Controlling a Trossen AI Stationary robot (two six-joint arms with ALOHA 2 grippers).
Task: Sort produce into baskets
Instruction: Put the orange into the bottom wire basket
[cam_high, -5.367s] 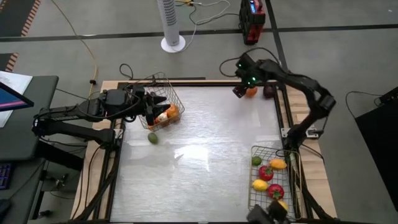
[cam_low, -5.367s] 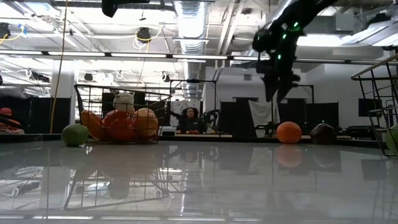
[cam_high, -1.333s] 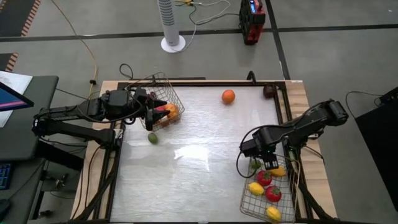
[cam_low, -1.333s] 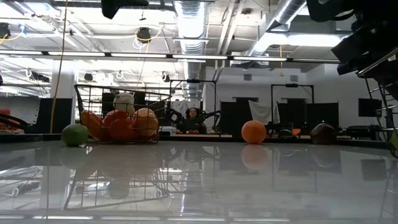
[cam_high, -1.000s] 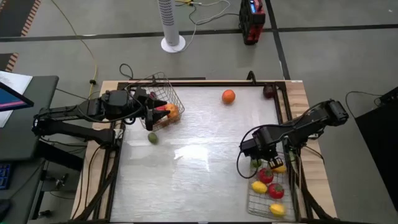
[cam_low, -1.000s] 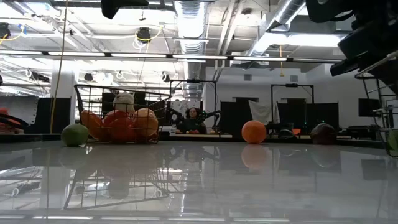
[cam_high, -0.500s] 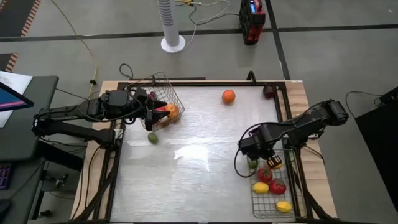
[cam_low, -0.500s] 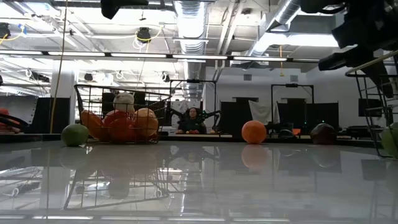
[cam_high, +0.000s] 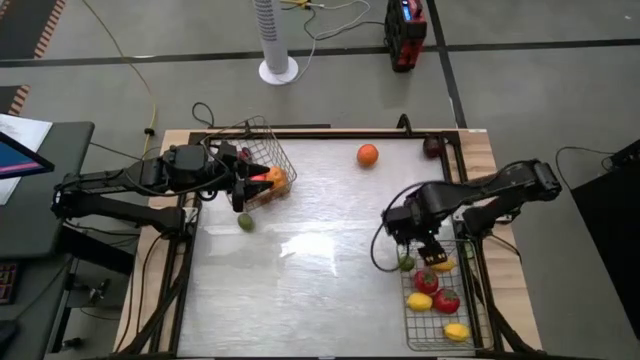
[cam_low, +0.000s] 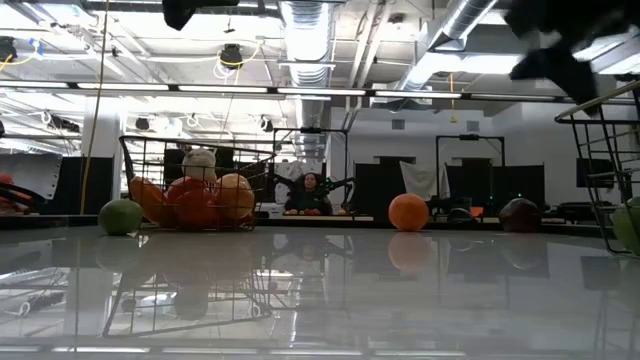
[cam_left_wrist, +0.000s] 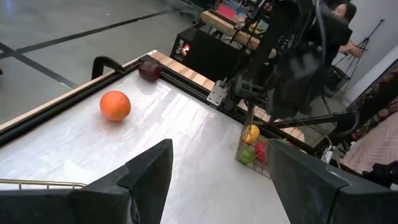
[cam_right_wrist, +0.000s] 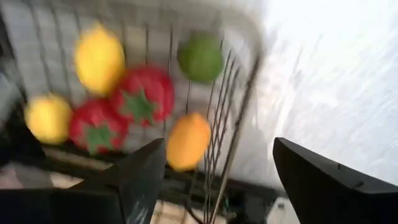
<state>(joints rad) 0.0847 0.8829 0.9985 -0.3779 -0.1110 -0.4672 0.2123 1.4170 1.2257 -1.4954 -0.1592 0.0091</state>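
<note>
The right-hand basket (cam_high: 437, 305), silver wire mesh at the table's near right, holds two ribbed red tomatoes (cam_high: 427, 281), lemons (cam_high: 456, 332) and a lime (cam_high: 406, 263) at its far-left corner; the right gripper (cam_high: 428, 240) hangs over its far end with fingers apart and empty, so the step is best finished by lifting straight up, clear of the thin rim. What remains looks smooth and round, likely to roll: an orange (cam_high: 367, 154) and a dark fruit (cam_high: 432, 147) at the far edge, and a green lime (cam_high: 245, 221) just beside the left basket (cam_high: 262, 150), where the left gripper (cam_high: 243, 178) waits, fingers apart.
</note>
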